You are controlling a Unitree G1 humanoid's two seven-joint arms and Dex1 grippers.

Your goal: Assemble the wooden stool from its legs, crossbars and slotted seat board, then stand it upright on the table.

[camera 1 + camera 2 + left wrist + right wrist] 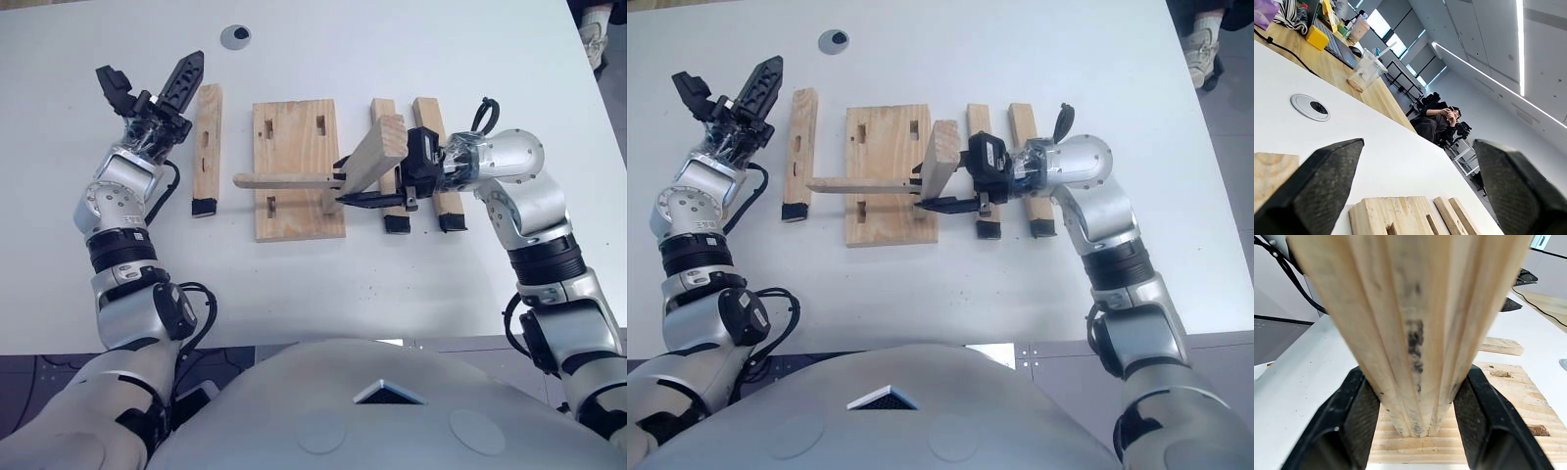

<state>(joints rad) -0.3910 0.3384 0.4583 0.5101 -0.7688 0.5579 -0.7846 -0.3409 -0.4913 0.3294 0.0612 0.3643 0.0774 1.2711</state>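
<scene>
Right gripper [359,183], centre frame: clamped on leg [377,149] with crossbar [284,180] attached, tilted over seat board [294,137] flat on worktop [411,49], likely for slot alignment. Left gripper [149,70], upper left: wide open, empty, standing clear.

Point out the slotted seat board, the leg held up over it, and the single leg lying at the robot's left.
Seat board [294,152], left eye view, bare face between slots.
Held leg [377,149], left eye view, upper flat face.
Single leg [209,147], left eye view, mid-length.
</scene>
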